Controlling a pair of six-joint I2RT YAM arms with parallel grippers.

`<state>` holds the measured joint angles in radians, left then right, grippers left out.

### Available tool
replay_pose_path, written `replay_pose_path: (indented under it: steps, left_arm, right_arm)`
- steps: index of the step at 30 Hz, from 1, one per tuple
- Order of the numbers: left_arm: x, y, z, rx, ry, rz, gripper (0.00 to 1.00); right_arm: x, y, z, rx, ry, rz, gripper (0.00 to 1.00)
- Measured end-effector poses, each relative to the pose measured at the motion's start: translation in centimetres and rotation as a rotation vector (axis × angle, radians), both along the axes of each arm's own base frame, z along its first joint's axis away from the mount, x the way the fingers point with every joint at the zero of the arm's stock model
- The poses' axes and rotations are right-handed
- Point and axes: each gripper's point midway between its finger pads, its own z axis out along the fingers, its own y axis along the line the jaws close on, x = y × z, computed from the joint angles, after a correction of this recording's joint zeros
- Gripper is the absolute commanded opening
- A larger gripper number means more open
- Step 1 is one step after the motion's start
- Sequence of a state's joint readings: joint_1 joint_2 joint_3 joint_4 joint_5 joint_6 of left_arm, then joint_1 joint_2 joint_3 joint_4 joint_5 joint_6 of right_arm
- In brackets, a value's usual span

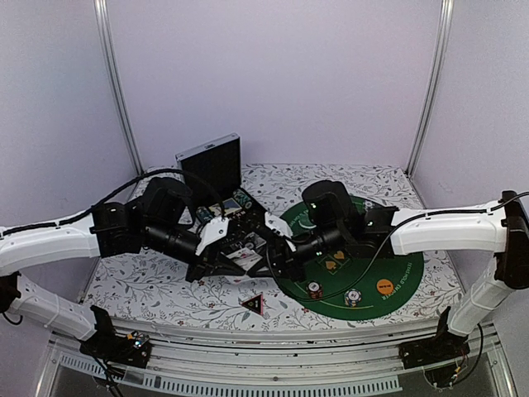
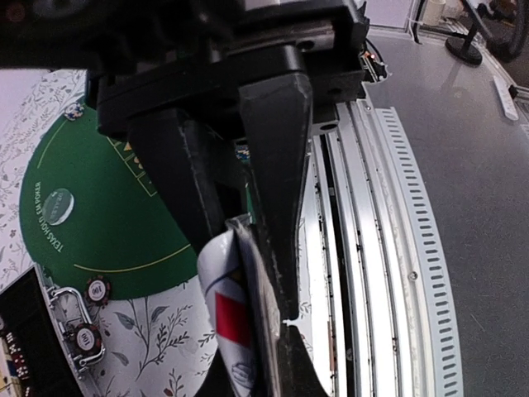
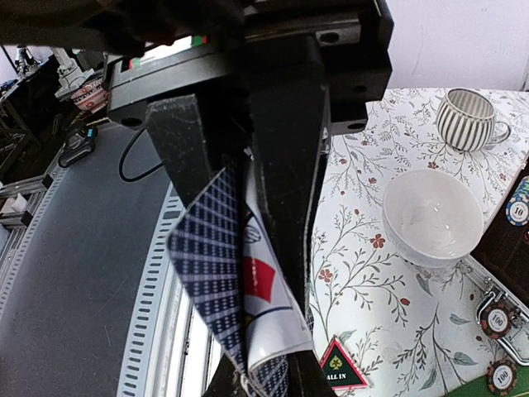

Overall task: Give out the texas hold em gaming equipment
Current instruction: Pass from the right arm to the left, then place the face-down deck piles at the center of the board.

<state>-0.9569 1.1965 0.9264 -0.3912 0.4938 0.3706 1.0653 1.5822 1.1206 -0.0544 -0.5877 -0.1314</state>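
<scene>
Left gripper point(image 2: 256, 289) is clamped on the grey-blue-backed, red-diamond playing cards point(image 2: 219, 308), and your right gripper point(image 3: 260, 331) pinches them too, bent. At the top view's centre they meet tip to tip, cards between, just left of the round green felt mat point(image 1: 409, 277).

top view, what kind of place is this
Probably a robot test booth: plain walls on metal posts enclose the table, the left arm and right arm mount at its edge, a poker mat lies on it.
</scene>
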Motion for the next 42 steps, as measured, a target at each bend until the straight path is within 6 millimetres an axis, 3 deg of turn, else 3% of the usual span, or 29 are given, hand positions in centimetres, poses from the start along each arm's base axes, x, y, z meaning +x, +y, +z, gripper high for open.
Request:
replay_pose_path:
  steps: [8,13,19,24,30,36,42]
  left_arm:
    - [1.1,-0.2,-2.0,0.051,0.01,0.059,0.0]
    - [2.2,0.4,-5.3,0.151,-0.012,0.148,0.0]
    - [2.6,0.2,-8.8,0.287,-0.139,0.238,0.0]
    - [3.9,1.1,-12.0,0.426,-0.263,0.327,0.0]
    - [5.6,2.9,-15.0,0.581,-0.352,0.409,0.0]
    - [4.4,2.8,-16.0,0.604,-0.383,0.362,0.0]
    - [3.5,3.7,-17.5,0.628,-0.411,0.307,0.0]
  right_arm:
    - [1.0,-0.3,-1.2,0.057,-0.041,-0.023,0.56]
    - [1.8,-1.3,-2.4,0.049,-0.049,-0.08,0.71]
    - [2.1,-4.9,-4.2,0.0,-0.047,-0.197,0.76]
    - [2.9,-7.2,-2.9,0.022,-0.045,-0.313,0.75]
    - [3.6,-8.4,-1.6,0.035,-0.007,-0.416,0.75]
    - [4.4,-9.6,-3.0,-0.054,0.082,-0.528,0.75]
    - [4.7,-10.0,-3.1,-0.079,0.152,-0.586,0.74]
